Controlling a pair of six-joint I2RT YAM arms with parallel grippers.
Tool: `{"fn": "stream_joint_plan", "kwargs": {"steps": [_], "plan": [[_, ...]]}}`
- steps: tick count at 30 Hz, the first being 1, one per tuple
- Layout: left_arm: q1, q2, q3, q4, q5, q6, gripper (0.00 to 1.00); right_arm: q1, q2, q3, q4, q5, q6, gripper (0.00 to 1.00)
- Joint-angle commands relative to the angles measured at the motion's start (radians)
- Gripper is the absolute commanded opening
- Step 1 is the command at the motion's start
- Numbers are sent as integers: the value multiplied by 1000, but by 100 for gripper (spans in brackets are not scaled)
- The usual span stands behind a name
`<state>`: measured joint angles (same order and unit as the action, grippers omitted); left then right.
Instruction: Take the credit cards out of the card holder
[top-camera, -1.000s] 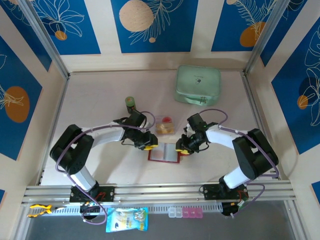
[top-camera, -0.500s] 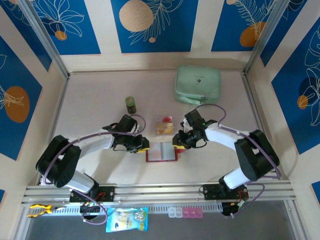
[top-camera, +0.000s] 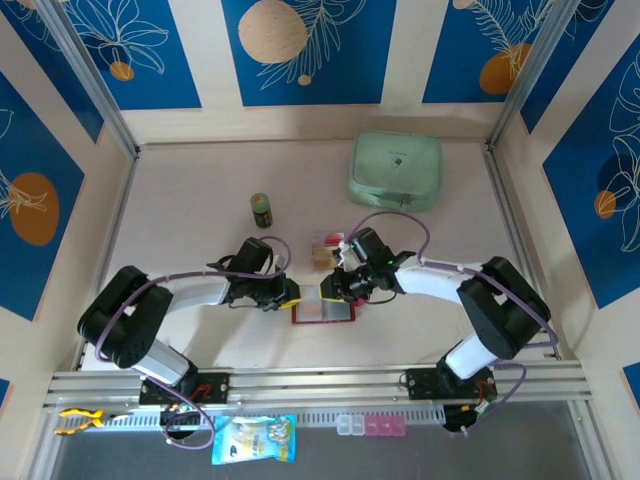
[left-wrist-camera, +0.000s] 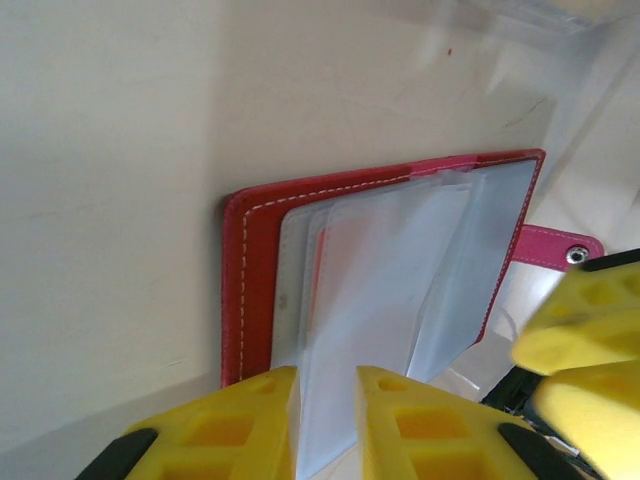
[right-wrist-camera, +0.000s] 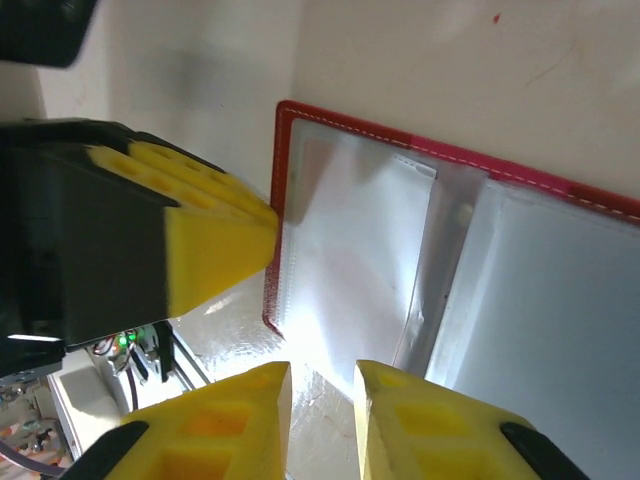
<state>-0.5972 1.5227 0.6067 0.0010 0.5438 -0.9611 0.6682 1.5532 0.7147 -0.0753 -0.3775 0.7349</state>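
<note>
Your left gripper (left-wrist-camera: 326, 425) has its two yellow fingers (left-wrist-camera: 250, 425) close together. A clear sleeve (left-wrist-camera: 400, 270) of the card holder (left-wrist-camera: 250, 280) stands up right between them. The fingers are cut off at the bottom edge of the wrist view, so you cannot tell if they really pinch the sleeve or just stand beside it. The red card holder lies open just past those fingertips, and its snap tab (left-wrist-camera: 555, 248) pokes out on the right.

Your right gripper (right-wrist-camera: 322, 400) has a thin gap between its fingers, and nothing sits in that gap. The open holder starts just in front of its tips. The sleeves there are shiny and foggy, so it is hard to see whether a card is inside.

From above, a clear plastic box sits on the table (top-camera: 200, 180) just beyond the right gripper, partly hidden by that arm. You can make out a bit of pink-white and a bit of tan-orange.
</note>
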Motion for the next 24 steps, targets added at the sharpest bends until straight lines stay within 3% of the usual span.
{"fn": "stream_joint_plan", "kwargs": {"steps": [1,13,24], "plan": [[9,11,-12,25,19,-14,21,19,44,37,26,-31,-4,22],[9,10,2,-25,-10,-10,20,24,154,118,-68,-24,-34,20],[8,7,21,-72,-22,4,28,16,201,163,-174,6,-35,18]]}}
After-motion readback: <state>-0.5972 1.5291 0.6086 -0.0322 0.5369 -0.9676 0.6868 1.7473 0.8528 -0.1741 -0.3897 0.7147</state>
